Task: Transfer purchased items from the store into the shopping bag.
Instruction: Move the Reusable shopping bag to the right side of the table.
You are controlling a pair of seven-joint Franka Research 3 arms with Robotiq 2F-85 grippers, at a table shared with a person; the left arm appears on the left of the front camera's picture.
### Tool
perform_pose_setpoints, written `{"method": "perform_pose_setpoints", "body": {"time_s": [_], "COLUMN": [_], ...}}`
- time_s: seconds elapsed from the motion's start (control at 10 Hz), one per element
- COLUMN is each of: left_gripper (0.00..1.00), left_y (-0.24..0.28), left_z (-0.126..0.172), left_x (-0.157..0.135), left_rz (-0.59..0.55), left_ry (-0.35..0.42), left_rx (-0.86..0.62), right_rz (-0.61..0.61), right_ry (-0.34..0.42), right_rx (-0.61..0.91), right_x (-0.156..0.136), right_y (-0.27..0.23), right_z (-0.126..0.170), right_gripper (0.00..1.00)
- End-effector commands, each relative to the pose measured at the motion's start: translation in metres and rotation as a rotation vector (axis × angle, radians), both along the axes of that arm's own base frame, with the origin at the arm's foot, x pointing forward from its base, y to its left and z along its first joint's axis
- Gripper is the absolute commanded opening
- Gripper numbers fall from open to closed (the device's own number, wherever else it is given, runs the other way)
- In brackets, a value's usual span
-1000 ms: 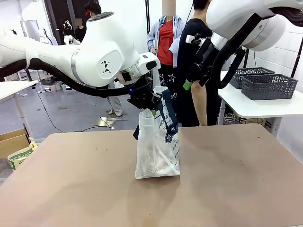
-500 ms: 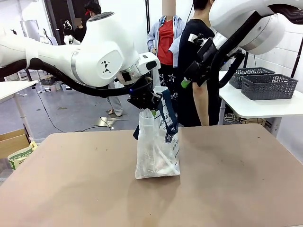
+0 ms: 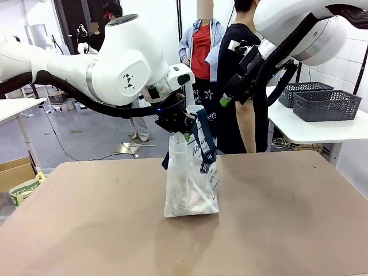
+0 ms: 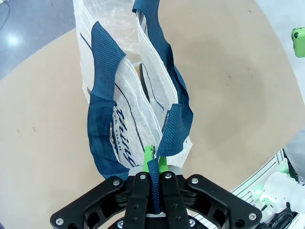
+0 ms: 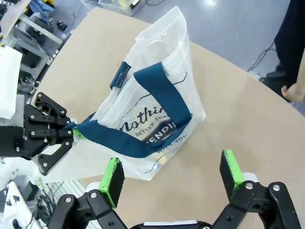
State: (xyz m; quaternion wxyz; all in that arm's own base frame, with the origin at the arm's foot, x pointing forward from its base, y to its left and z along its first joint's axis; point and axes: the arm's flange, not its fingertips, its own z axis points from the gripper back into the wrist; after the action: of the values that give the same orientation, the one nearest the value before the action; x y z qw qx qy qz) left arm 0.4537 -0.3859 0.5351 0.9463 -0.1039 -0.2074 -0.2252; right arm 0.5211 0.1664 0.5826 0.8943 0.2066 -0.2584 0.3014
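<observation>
Setting: robotics lab or testing hall, indoors.
Main furniture: wide tan work table (image 3: 276,230), bare top marked with small scuffs.
Machinery: two large white robot arms reaching over the table from either side.
Side furniture: white table (image 3: 322,129) at right carrying dark grey lattice baskets (image 3: 326,104).
Floor: smooth grey concrete, cables trailing across it.
Left edge: cardboard box (image 3: 16,171) on the floor beside another white table (image 3: 17,106).
People: several standing beyond the table's far edge, one person (image 3: 238,86) in dark clothes nearest.
Background: white walls, equipment racks, dark doorway.
</observation>
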Motion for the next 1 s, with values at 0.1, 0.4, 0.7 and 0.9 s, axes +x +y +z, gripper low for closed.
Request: {"method": "perform_pose_setpoints", "body": {"time_s": [0.1, 0.4, 0.7, 0.9], "left_gripper": [0.0, 0.0, 0.0, 0.0], "left_y": [0.001, 0.001, 0.001, 0.0], "left_z": [0.001, 0.001, 0.001, 0.0], "left_x": [0.0, 0.0, 0.0, 0.0], "left_rz": [0.003, 0.003, 0.003, 0.0], "left_ry": [0.001, 0.001, 0.001, 0.0], "left_rx": [-0.004, -0.004, -0.004, 0.0], "right_rz": [0.225, 0.264, 0.248, 0.236], "right_ry": [-0.036, -0.092, -0.063, -0.085], "right_rx": [0.025, 0.117, 0.111, 0.1], "right_x": [-0.019, -0.026, -0.019, -0.021], "right_y": [-0.024, -0.061, -0.059, -0.067], "right_z": [0.004, 0.003, -0.012, 0.007], "right_gripper": [1.0, 1.0, 1.0, 1.0]}}
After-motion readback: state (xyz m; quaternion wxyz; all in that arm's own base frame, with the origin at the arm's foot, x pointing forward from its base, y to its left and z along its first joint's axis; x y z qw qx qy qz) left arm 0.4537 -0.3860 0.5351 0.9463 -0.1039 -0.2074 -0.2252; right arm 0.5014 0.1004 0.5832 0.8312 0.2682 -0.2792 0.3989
